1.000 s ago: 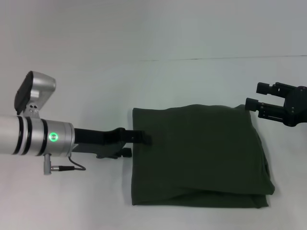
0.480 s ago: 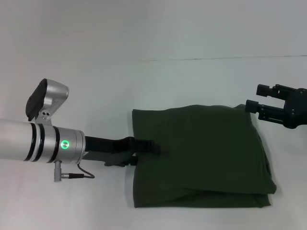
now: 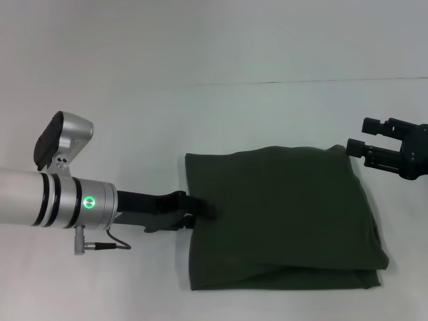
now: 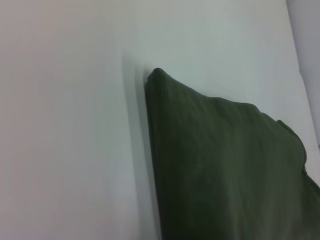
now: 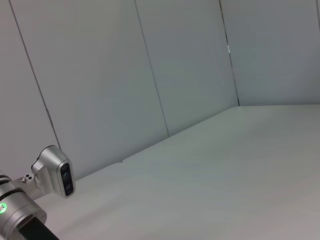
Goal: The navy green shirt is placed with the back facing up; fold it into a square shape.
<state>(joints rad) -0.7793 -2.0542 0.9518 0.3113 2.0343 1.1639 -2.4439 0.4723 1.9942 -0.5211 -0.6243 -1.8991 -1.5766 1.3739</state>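
Observation:
The navy green shirt lies folded into a rough square on the white table, plain side up. My left gripper reaches in from the left and its dark tip lies over the shirt's left edge, about halfway down it. The left wrist view shows the shirt's thick folded edge and one corner. My right gripper hovers just beyond the shirt's far right corner, open and empty, not touching the cloth.
The white table runs back to a pale wall seam. My left arm's silver wrist, with its green light, lies low over the table to the left of the shirt and also shows in the right wrist view.
My left gripper has moved right and toward the front along the shirt's left edge. The shirt has shifted slightly right with it. The right gripper has drawn back a little to the right.

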